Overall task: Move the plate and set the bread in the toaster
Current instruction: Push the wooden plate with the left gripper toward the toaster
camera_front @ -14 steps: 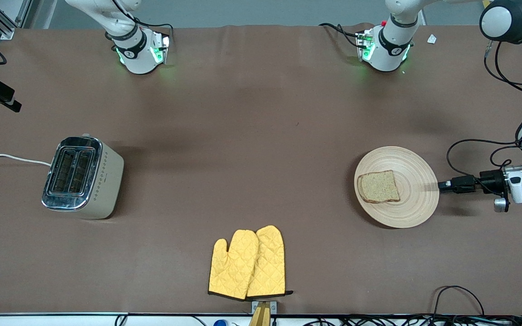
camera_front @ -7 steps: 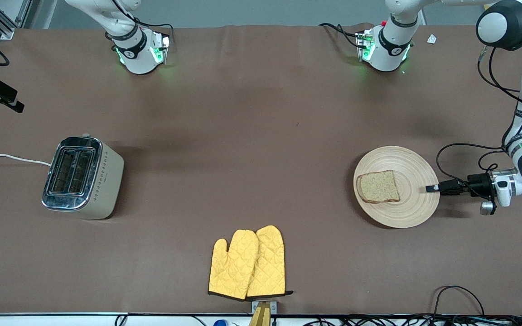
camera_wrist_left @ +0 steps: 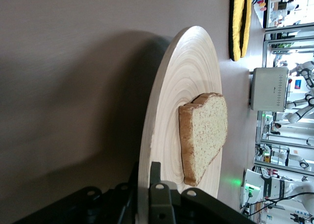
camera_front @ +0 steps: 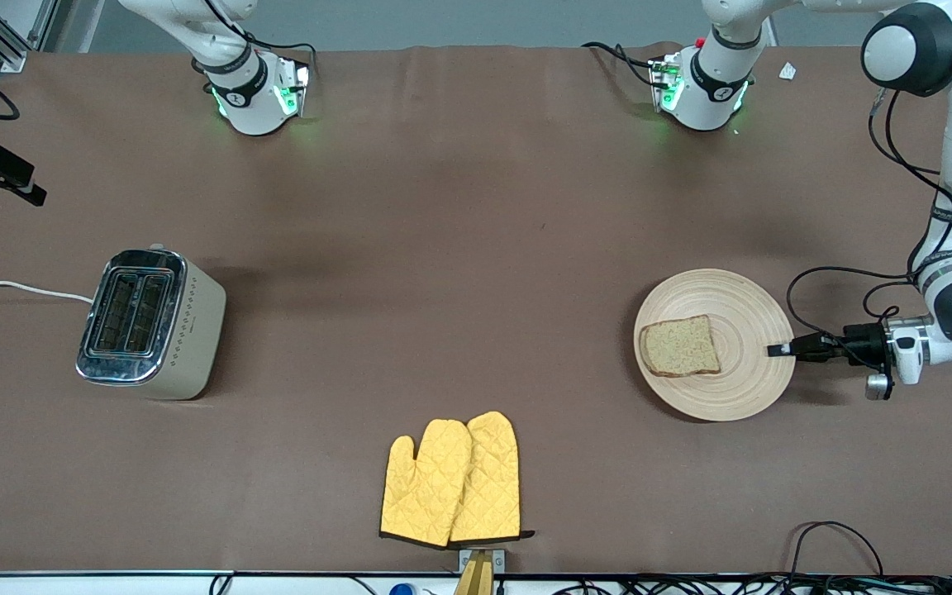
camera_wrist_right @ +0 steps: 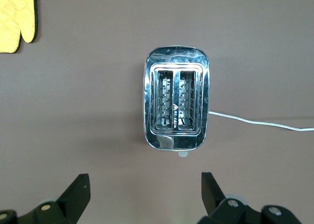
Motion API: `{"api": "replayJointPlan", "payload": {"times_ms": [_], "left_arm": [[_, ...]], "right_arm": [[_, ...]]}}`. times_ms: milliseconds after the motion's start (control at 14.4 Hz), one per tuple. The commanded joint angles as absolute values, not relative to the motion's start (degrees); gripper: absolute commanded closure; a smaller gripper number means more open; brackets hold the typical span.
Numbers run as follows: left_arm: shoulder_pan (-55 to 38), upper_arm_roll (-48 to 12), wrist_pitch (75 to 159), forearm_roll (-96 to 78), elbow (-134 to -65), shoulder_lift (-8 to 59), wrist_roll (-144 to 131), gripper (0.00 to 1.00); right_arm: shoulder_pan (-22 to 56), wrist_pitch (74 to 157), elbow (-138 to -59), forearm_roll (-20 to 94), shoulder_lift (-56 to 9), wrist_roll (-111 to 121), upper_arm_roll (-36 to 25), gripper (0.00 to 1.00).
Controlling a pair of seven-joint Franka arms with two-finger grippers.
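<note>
The left hand lies low at the left arm's end of the counter, clamped on the plate — its fingers pinch the rim, one above the wood and one below, as the left wrist view shows. The bread lies flat on the plate, just ahead of the hand's fingertips and not touching them, on the part of the plate toward the right arm's end.

The right hand hangs in the air over the toaster, fingers spread wide and holding nothing — the right wrist view looks straight down into the two slots, both bare of bread. The toaster stands at the right arm's end of the counter, well apart from the left hand and its plate, with its white cord trailing off the counter's edge.

A pair of yellow mitts lies between the two hands' places, nearer the front camera than either plate or toaster.
</note>
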State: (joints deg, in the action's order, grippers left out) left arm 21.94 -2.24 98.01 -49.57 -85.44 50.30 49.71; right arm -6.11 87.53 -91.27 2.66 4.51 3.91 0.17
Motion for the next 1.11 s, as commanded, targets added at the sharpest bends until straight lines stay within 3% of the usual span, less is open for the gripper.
{"api": "replayJointPlan", "payload": {"times_ms": [0,277,900,1038], "left_arm": [[18.6,-5.1,97.0,-50.4,-84.1,49.5,43.7,1.0],[15.9,-14.9,98.8,-50.7,-83.9,49.7,36.7,1.0],[-7.0,-15.3,119.1,-73.4,-84.1,51.1,36.3,1.0],[-11.1,-15.3,122.0,-76.1,-84.0,52.7,36.4,1.0]], "right_arm": [[-6.0,88.2,-92.6,3.3,5.7,3.3,0.2,0.0],[-6.0,88.3,-92.5,3.3,5.6,3.3,0.2,0.0],[-6.5,88.5,-92.8,3.4,4.1,3.3,0.1,0.0],[-6.2,92.3,-96.4,7.0,3.5,3.3,0.0,0.0]]}}
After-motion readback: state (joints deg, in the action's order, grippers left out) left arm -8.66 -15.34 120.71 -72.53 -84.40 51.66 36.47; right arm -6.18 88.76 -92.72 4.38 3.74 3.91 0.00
